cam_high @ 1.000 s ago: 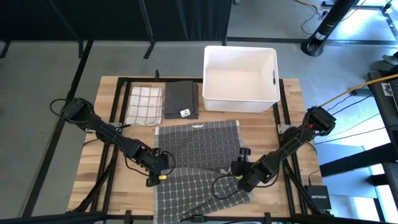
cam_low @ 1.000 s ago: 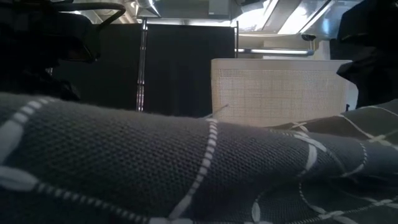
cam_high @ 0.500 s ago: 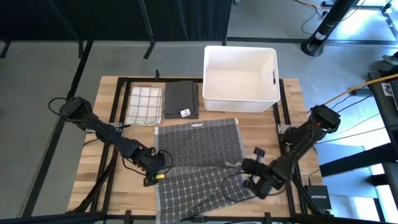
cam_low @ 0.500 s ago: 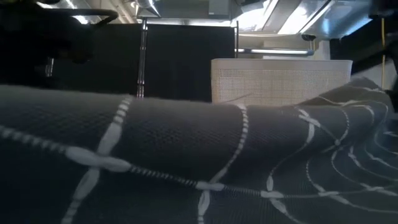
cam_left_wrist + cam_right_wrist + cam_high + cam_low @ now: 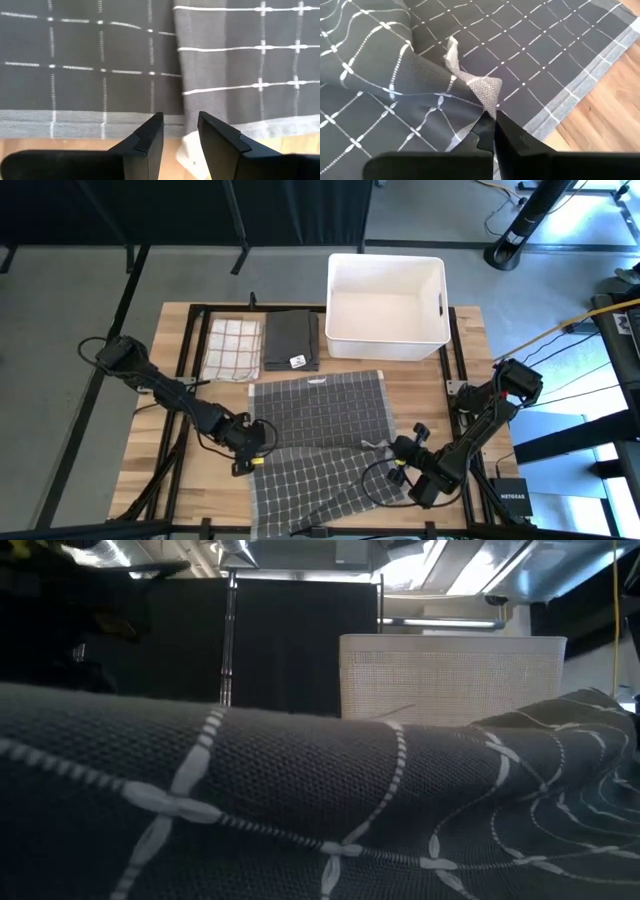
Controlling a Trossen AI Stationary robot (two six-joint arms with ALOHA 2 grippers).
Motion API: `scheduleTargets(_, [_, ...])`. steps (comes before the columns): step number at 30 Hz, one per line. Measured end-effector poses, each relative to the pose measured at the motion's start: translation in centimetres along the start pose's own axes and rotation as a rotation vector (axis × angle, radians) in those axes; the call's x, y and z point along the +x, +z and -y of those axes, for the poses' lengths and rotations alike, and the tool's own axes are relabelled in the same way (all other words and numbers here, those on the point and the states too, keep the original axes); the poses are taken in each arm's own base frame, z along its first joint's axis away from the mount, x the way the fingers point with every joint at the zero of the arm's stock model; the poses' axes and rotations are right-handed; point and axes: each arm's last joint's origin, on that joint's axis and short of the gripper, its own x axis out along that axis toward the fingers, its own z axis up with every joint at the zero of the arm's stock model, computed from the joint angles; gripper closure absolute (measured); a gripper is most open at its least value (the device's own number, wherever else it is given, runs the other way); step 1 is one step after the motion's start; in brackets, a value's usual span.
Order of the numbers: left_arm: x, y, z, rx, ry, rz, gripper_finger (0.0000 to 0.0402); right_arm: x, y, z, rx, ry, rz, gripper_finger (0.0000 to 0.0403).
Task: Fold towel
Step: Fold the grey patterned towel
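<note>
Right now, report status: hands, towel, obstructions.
Right hand shut on grey checked towel, edge pinched and lifted. Left hand open at towel's left edge, nothing held. White bin and folded cloths behind, apart from the towel.

Wooden table (image 5: pixel 470 330) — bore a grey checked towel (image 5: pixel 320 410), two folded cloths (image 5: pixel 262 345) and a white bin (image 5: pixel 385 350).

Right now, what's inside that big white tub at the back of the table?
Nothing visible: from above, the white tub shows only its bare white floor and walls. The low view shows just its outer side, beyond the grey checked towel.
</note>
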Motion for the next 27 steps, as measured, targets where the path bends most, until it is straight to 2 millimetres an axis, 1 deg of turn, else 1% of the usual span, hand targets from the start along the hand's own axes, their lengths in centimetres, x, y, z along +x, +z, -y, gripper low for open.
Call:
scheduleTargets(2, [0.2,-0.1,-0.2,-0.02,-0.008,-0.006,0.0288,0.0,0.0,0.0,0.0,0.001,0.001,0.0399])
scheduleTargets(7, [0.9,-0.6,-0.3,-0.031,-0.159,-0.076,0.0288,0.0,0.0,0.0,-0.001,0.0,0.011,0.0398])
scheduleTargets(14, [0.7,0.4,0.6,0.024,-0.26,0.025,0.0288,0.0,0.0,0.0,-0.015,0.001,0.012,0.04])
scheduleTargets(17, [0.8,0.4,0.6,0.02,-0.259,0.028,0.0288,0.0,0.1,0.0,-0.016,0.0,0.027,0.0398])
scheduleTargets(21, [1.4,0.2,0.3,0.023,-0.214,0.0,0.0292,0.0,0.1,0.0,-0.016,0.0,0.028,0.0398])
scheduleTargets(24, [1.6,0.3,0.2,0.054,-0.166,0.044,0.032,0.0,0.1,-0.1,-0.016,0.003,0.028,0.04])
scheduleTargets(27, [1.6,0.5,0.0,0.106,-0.11,0.087,0.0373,0.0,0.1,-0.1,-0.02,0.002,0.045,0.0399])
